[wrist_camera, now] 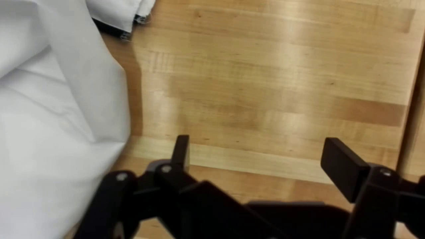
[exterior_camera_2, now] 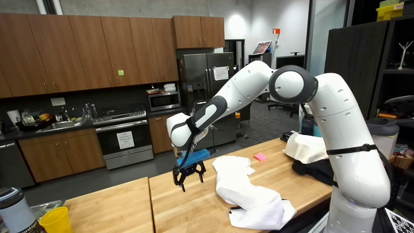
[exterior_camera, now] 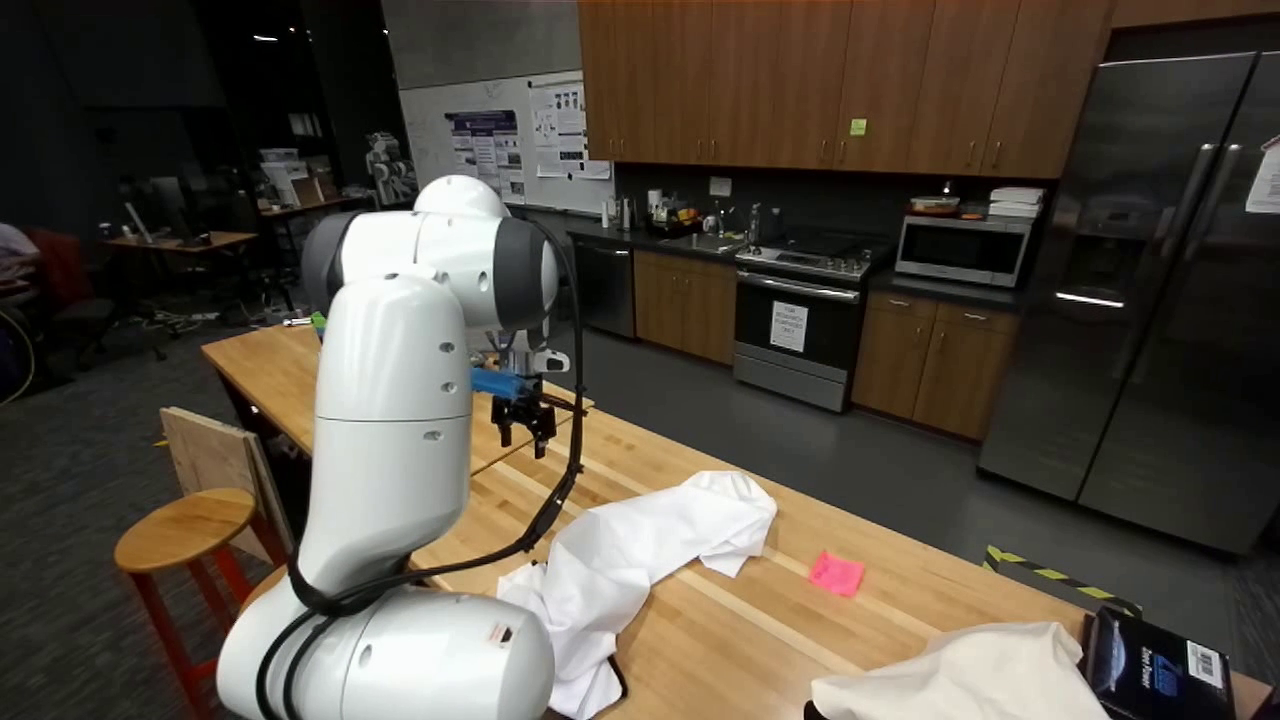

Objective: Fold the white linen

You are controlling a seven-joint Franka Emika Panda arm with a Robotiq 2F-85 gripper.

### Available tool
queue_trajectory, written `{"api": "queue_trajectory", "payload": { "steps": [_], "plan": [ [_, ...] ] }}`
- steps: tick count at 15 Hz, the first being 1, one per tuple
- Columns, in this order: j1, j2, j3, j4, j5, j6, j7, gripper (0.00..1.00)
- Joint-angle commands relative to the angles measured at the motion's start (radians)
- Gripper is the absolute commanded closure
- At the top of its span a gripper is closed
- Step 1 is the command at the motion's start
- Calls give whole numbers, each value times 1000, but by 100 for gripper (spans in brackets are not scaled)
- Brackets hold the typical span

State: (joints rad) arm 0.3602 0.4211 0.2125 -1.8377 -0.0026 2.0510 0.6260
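Note:
The white linen [exterior_camera: 625, 550] lies rumpled in a long, bent strip on the wooden table. It shows in an exterior view [exterior_camera_2: 255, 204] with some dark-edged corners. In the wrist view the linen [wrist_camera: 43, 132] fills the left side, with a dark-edged corner at the top. My gripper [wrist_camera: 256, 147] is open, with only bare wood visible between its fingers. In both exterior views the gripper [exterior_camera: 522, 443] [exterior_camera_2: 193, 185] hangs above the table, beside the linen and apart from it, near the seam between the two table tops.
A small pink item [exterior_camera: 837, 573] [exterior_camera_2: 260, 156] lies beyond the linen. A cream-coloured cloth [exterior_camera: 965, 675] [exterior_camera_2: 305, 149] and a black box [exterior_camera: 1160, 665] sit at one table end. A dark cloth [exterior_camera_2: 313, 171] lies by the arm base. A yellow cup [exterior_camera_2: 56, 221] and bottle [exterior_camera_2: 17, 210] stand at the other end.

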Motion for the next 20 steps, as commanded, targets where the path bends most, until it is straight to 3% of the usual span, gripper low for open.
{"api": "queue_trajectory", "payload": {
  "steps": [1, 6, 12, 18, 20],
  "plan": [
    [15, 1, -11, -17, 9, 6, -54, 0],
    [20, 6, -14, -20, 8, 7, -63, 0],
    [9, -61, 2, -145, -120, 53, -366, 0],
    [-88, -174, 1, -385, -216, 164, -723, 0],
    [-122, -204, -3, -433, -227, 126, -812, 0]
  ]
}}
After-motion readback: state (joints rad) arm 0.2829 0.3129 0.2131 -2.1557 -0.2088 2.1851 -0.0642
